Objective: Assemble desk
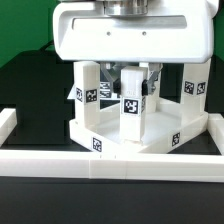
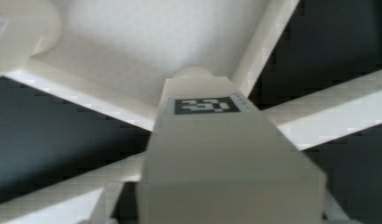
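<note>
The white desk top (image 1: 150, 132) lies on the black table with its rim up. Tag-marked legs stand upright in it at the exterior view's left (image 1: 85, 92) and right (image 1: 195, 90). A third leg (image 1: 131, 108) stands upright over the near middle of the top, its lower end at the tray floor. My gripper (image 1: 133, 78) comes down from above and is shut on this leg's upper part. In the wrist view that leg (image 2: 223, 160) fills the foreground with its tag facing me, and the desk top (image 2: 152, 50) lies beyond it. My fingers show in part there, at the bottom edge on both sides of the leg.
Long white border rails run along the front (image 1: 110, 162), the exterior view's left (image 1: 6, 122) and right (image 1: 214, 130), close around the desk top. The arm's large white hand (image 1: 130, 30) hangs over the middle and hides what is behind.
</note>
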`<move>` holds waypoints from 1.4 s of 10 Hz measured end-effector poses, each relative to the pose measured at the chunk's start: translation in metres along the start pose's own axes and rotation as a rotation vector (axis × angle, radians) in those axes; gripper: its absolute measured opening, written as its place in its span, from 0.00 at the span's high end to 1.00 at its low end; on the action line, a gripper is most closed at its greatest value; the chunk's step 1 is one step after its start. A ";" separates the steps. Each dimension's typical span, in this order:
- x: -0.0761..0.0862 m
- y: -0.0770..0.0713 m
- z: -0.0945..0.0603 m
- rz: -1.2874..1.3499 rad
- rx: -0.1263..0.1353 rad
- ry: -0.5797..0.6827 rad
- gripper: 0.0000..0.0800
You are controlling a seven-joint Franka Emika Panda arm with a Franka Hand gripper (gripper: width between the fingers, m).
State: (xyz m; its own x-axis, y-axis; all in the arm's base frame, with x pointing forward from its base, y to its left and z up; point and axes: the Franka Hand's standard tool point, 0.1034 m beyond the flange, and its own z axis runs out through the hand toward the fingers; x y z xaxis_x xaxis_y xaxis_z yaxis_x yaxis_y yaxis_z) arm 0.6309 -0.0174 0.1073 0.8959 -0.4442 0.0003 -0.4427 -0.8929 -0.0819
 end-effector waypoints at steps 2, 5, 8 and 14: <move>0.000 0.001 0.003 0.117 0.010 0.001 0.64; 0.001 0.003 0.003 0.378 0.016 -0.004 0.64; 0.001 0.002 0.004 0.639 0.024 -0.014 0.64; -0.001 -0.002 0.005 0.963 0.029 -0.029 0.64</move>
State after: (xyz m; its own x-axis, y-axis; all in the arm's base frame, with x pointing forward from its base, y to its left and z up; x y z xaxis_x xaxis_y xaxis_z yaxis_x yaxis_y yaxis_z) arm 0.6308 -0.0150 0.1027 0.1495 -0.9833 -0.1042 -0.9878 -0.1440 -0.0586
